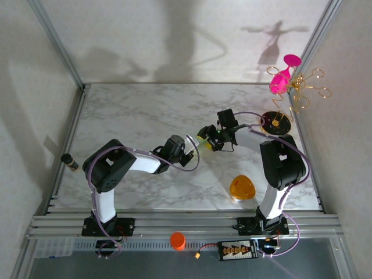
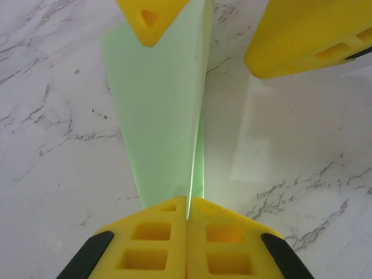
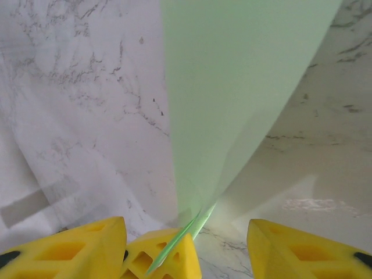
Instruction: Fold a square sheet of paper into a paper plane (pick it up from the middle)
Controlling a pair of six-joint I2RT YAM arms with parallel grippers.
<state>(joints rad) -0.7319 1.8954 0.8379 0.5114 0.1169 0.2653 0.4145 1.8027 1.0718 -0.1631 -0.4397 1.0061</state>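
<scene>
Top view: the left arm (image 1: 125,165) and right arm (image 1: 279,163) reach inward over the white marble bench (image 1: 139,110). Their jaws meet tip to tip near its middle.
Left wrist, grip: the left jaws are closed on the narrow end of the pale green folded sheet of paper (image 2: 163,104).
Left wrist, axis: the paper's long axis runs straight away from the left jaws and widens toward the right jaws. One yellow fingertip (image 2: 150,17) of the right jaws overlaps the far end; the other sits apart to the side.
Right wrist: the right jaws are parted and grip nothing. The paper (image 3: 232,87) stretches ahead between them.
Nearer arm: the left arm holds the paper, so the coming move likely turns on the right jaws closing across that axis.
</scene>
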